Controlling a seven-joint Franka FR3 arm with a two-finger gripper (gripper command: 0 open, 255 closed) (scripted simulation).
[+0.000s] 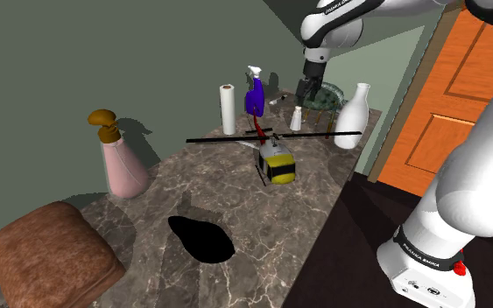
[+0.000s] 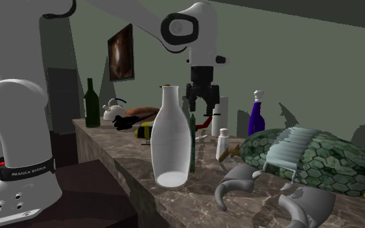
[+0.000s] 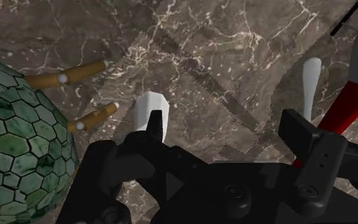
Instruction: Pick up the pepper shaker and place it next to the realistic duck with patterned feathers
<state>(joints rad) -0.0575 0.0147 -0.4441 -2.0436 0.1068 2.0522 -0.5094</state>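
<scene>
The pepper shaker [image 1: 296,118] is a small white bottle standing upright on the marble counter, close to the green scale-patterned duck [image 1: 325,97]. My black gripper [image 1: 308,88] hangs open just above the shaker, holding nothing. In the second exterior view the gripper [image 2: 201,105] is above and slightly behind the shaker [image 2: 223,142], with the duck [image 2: 301,155] lying to its right. From the wrist, the shaker [image 3: 152,113] sits partly hidden behind one fingertip [image 3: 153,135], not centred between the fingers; the duck [image 3: 18,133] and its orange legs lie beside it.
A tall white bottle [image 1: 354,115], blue spray bottle [image 1: 254,95] and white roll [image 1: 227,108] stand near the shaker. A yellow toy helicopter [image 1: 277,163] with long rotor sits mid-counter. A pink bottle [image 1: 120,162], brown cushion [image 1: 50,255] and black blob [image 1: 200,238] lie nearer.
</scene>
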